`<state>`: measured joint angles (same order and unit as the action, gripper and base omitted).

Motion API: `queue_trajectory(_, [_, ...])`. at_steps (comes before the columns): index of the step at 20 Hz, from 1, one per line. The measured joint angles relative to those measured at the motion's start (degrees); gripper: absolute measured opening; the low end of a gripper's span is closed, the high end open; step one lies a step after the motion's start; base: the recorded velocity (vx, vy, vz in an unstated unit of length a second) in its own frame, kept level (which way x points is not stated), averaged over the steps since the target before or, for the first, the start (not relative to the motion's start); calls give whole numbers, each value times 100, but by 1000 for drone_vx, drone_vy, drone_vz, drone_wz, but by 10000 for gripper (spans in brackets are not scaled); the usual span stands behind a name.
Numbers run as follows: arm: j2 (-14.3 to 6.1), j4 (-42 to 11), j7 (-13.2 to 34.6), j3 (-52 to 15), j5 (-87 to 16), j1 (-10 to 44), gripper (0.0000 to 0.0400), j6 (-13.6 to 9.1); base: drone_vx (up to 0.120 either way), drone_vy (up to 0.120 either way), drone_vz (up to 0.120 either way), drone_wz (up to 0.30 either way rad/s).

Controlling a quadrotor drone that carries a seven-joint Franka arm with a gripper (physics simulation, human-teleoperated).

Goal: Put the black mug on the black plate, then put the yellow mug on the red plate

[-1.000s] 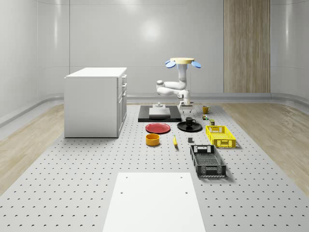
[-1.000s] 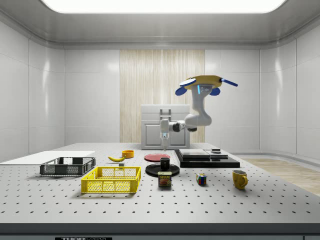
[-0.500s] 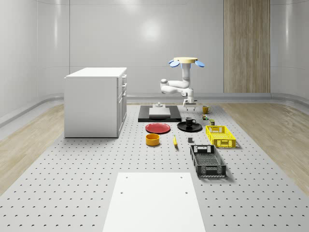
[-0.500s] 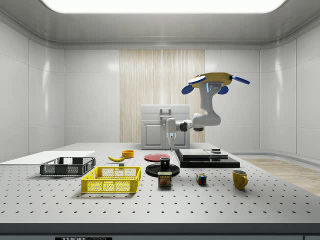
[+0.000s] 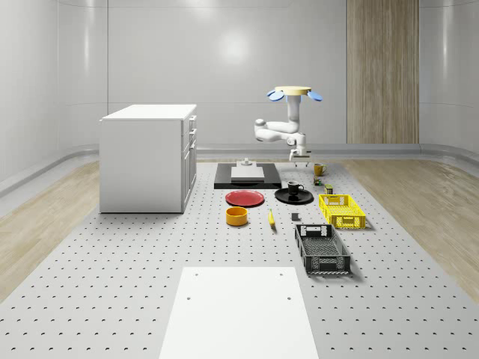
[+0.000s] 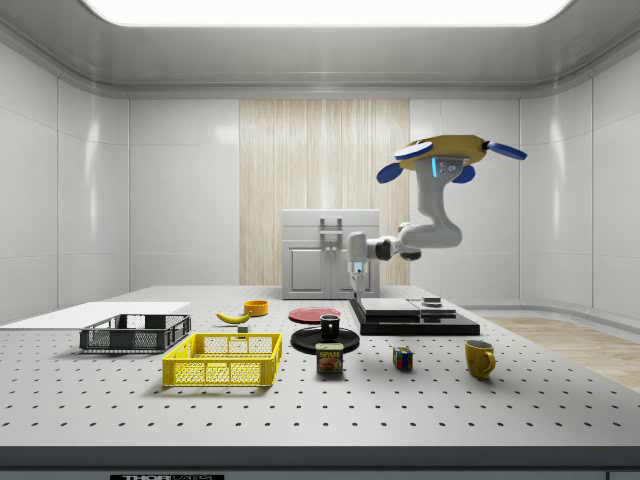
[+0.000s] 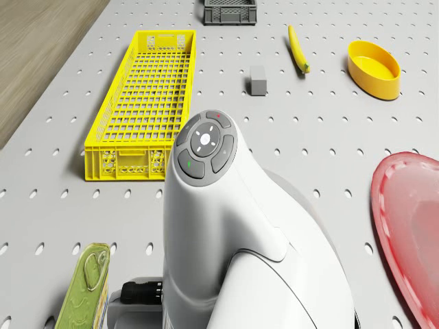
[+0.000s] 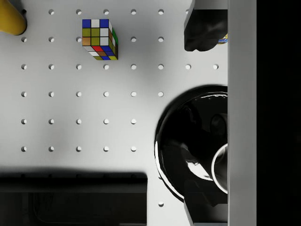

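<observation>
Crates sit nearest on the table [image 5: 112, 299]: a black crate [image 5: 322, 249], then a yellow crate [image 5: 342, 210] behind it. Beside them lie a banana [image 5: 271, 218] and a yellow bowl [image 5: 236, 216].

Next come the two plates, side by side. The red plate [image 5: 245, 198] has nothing on it. The black mug [image 5: 295, 187] stands upright on the black plate [image 5: 293, 196]. A little farther back, past a small can [image 6: 329, 358] and a colored cube [image 6: 403, 358], the yellow mug [image 5: 319, 170] stands on the bare table, well apart from the red plate.

The gripper [image 5: 298, 156] hangs in the air above the far edge of the black plate, higher than the black mug and not touching it. It points straight down. In the wrist view its fingers [image 8: 202, 28] are spread wide apart, and it holds nothing; the black plate lies far below them.

The arm drops down from the drone [image 5: 294, 93], bends at the elbow, and reaches out flat toward the side view's left, then turns down at the wrist.

The drone hovers high over the far part of the table, close to the black slab [image 5: 247, 176]. A white cabinet [image 5: 150, 157] stands at the whole-scene view's left.
</observation>
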<state>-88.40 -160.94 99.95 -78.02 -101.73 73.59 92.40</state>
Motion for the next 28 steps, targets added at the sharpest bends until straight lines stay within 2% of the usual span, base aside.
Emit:
queue_trajectory(25, [-85,3,14,-8,35,19,400,79,-120,120,0,0])
queue_trajectory(28, [-93,3,15,-9,38,21,400,86,-120,0,0,0])
